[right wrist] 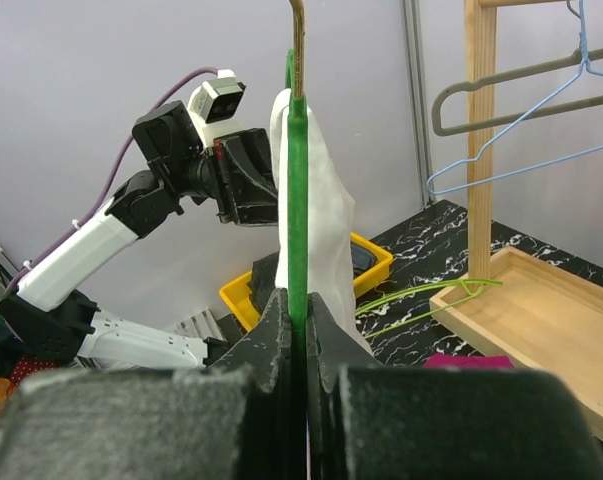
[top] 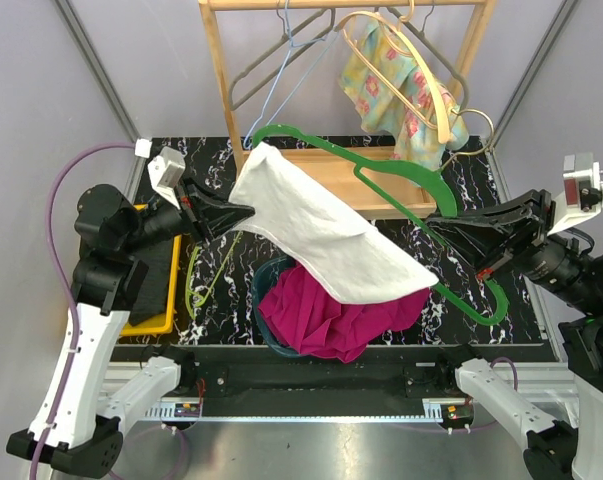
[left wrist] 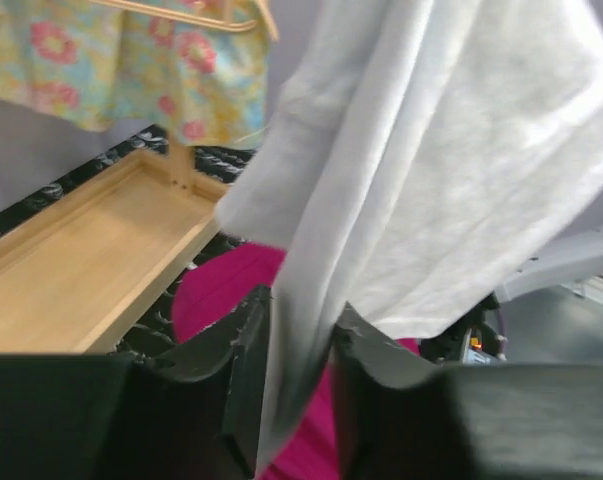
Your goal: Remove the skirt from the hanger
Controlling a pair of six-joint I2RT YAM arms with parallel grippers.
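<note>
Clerk: Item one, white skirt (top: 321,235). Location: centre of the overhead frame, draped along the green hanger (top: 396,165) and held in the air above a bin of magenta cloth (top: 331,320).

Auditor: Why slung on a diagonal?

Clerk: Judged cause: the two arms hold opposite ends. The hanger runs from upper centre down to lower right. The skirt's left edge is gripped below the hanger's upper end, apparently to slide the cloth off.

Auditor: Item two, left gripper (left wrist: 299,330)?

Clerk: Jaws nearly closed, the narrow gap filled by a fold of the skirt's edge. Cloth is pinched between both fingers, and the rest spreads up and right in that wrist view.

Auditor: Item three, right gripper (right wrist: 297,310)?

Clerk: Jaws pressed tight on the hanger's green bar, which stands upright between them in its wrist view. No cloth in the grip; the skirt sits just behind the bar.

Auditor: Status?

Clerk: Skirt not yet off; much of it covers the hanger. Also logged: wooden rack (top: 221,90) with a floral garment (top: 391,80), upper frame, touched by neither arm.
</note>
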